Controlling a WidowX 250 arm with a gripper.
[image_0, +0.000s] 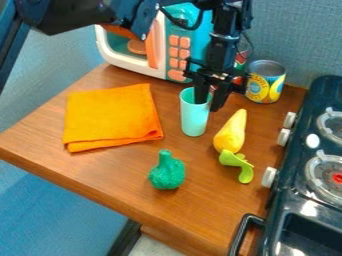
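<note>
ok so the way i read it, this one's at the grabbing stage and not much further. the black gripper (208, 105) is right down at the top of the light blue cup (194, 120), with part of it dipping in at the mouth on the side nearer the stove (298, 200). honestly can't tell if it's spread wide or pinched onto the rim, so i'm not calling it a solid hold

the cup is upright on the wooden table (110, 169), between the folded orange cloth (111, 115) and the yellow pear (231, 132). so getting to the cup looks done to me, but lifting or shifting it is the part left, if that's even what this is about

rest of the stuff is just sitting around: green broccoli (167, 171) nearer the front, a curvy light green toy (237, 165) right by the fat end of the pear, a can (265, 82) behind the pear, and the toy microwave (131, 56) at the back. nothing to say any of those are done or left to do, imo
</note>
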